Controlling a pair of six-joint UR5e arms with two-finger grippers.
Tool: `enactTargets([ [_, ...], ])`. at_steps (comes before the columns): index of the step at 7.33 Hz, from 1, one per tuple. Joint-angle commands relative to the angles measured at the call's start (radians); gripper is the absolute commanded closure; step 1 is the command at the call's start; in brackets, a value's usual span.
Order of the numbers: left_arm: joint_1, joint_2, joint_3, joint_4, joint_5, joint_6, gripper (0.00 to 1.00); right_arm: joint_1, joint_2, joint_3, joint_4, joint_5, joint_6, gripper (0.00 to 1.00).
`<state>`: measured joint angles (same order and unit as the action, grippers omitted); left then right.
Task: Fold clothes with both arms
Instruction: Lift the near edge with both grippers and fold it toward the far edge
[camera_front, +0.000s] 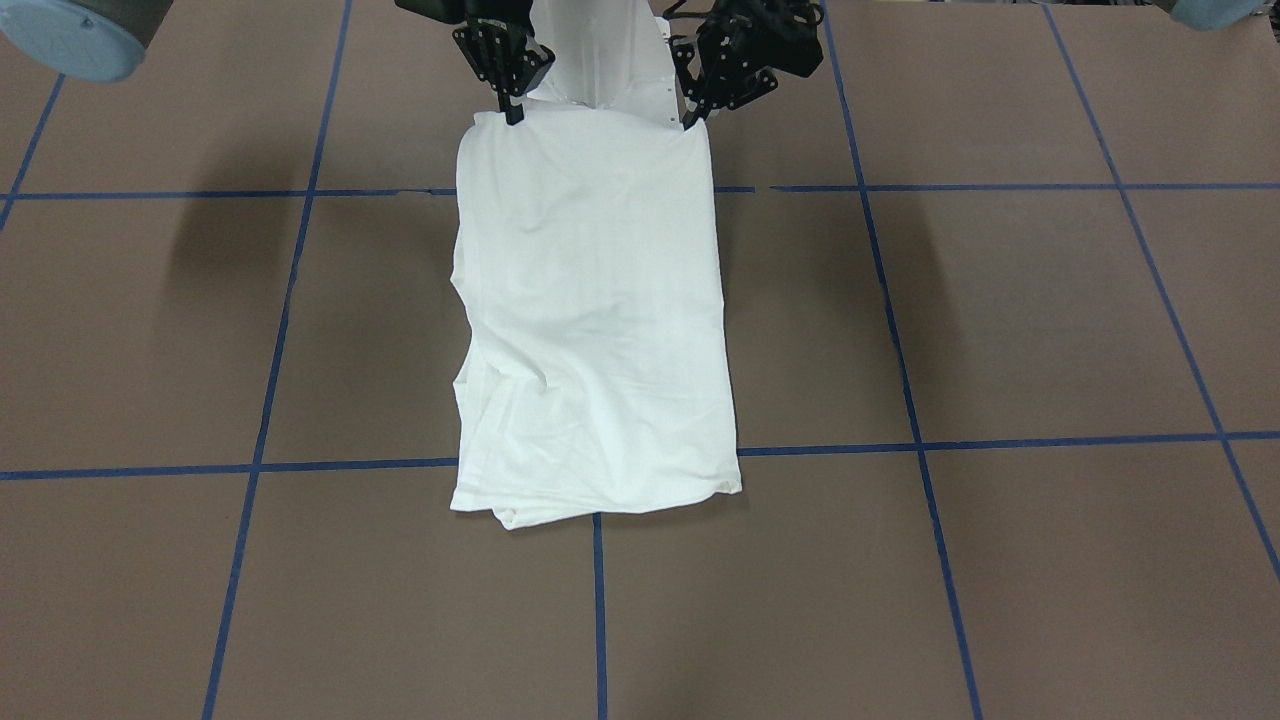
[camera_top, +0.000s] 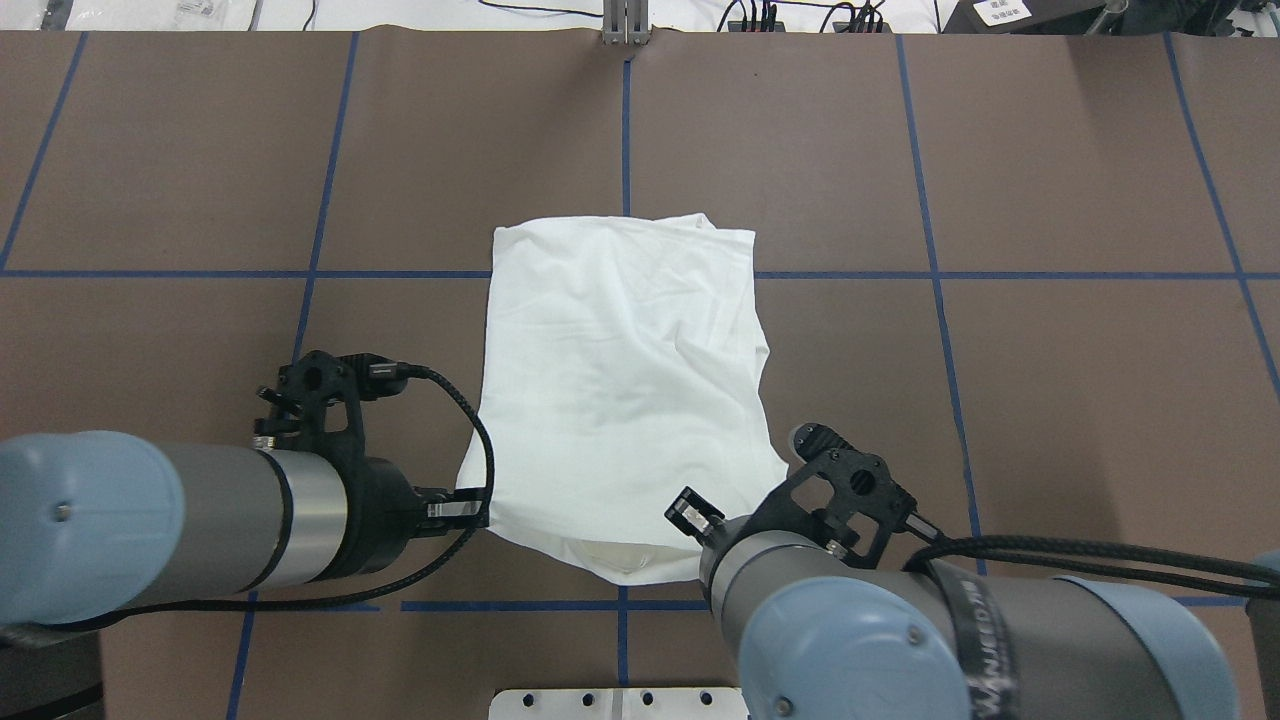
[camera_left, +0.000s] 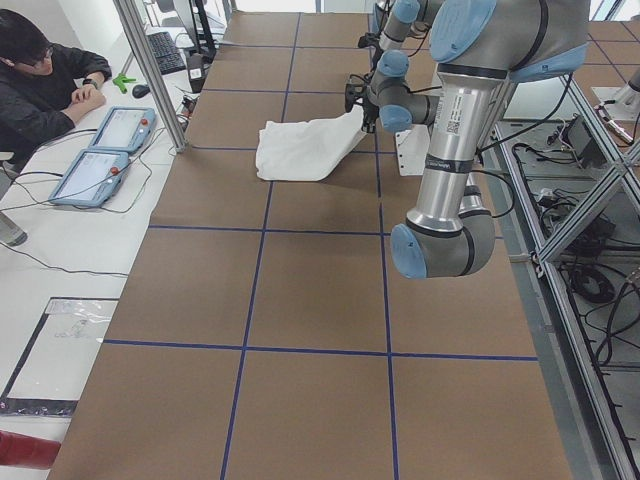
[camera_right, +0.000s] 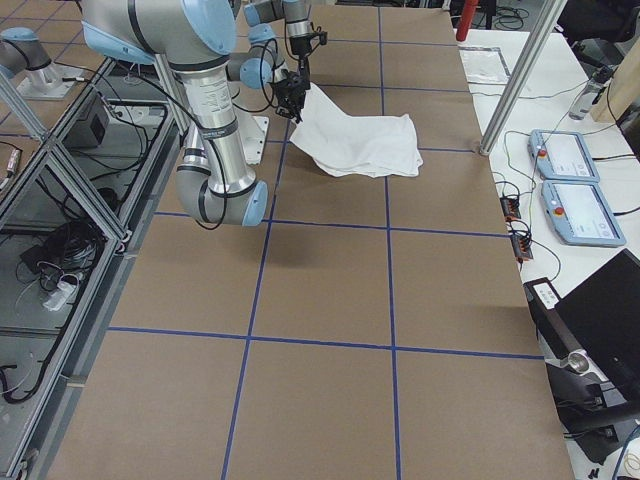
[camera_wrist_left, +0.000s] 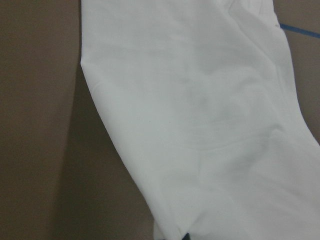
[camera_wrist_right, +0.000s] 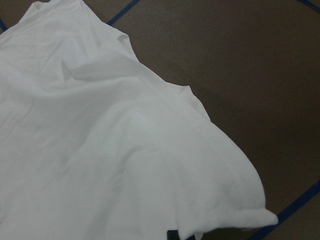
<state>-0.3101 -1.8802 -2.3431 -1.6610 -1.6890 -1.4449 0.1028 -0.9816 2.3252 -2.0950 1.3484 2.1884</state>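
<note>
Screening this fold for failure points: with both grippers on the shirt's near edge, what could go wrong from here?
1. The left gripper pinches only a corner tip of the T-shirt and the right gripper its edge a little in from the other corner, so a corner could slip out mid-fold.
2. The edge between them sags, so the fold may land uneven.
3. An under layer pokes out at the far end, which may stay misaligned.

arms (camera_top: 220, 520): grey-silver tubes | caps (camera_top: 85, 525): light-blue | cables (camera_top: 1100, 548): black braided | pincers (camera_front: 690, 120): black skeletal
</note>
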Motion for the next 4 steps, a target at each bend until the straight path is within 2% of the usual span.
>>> enactTargets([
  [1,0.003,-0.029,-0.093,0.136,-0.021,-0.002,1.00,-0.015,0.014,0.066,-0.069,-0.003,-0.013,1.00],
  [3,-0.015,-0.094,0.026,0.135,-0.015,0.011,1.00,0.021,0.029,0.017,-0.060,-0.032,-0.079,1.00],
  [4,-0.047,-0.108,0.056,0.132,-0.015,0.015,1.00,0.075,0.072,-0.059,-0.039,-0.032,-0.106,1.00],
])
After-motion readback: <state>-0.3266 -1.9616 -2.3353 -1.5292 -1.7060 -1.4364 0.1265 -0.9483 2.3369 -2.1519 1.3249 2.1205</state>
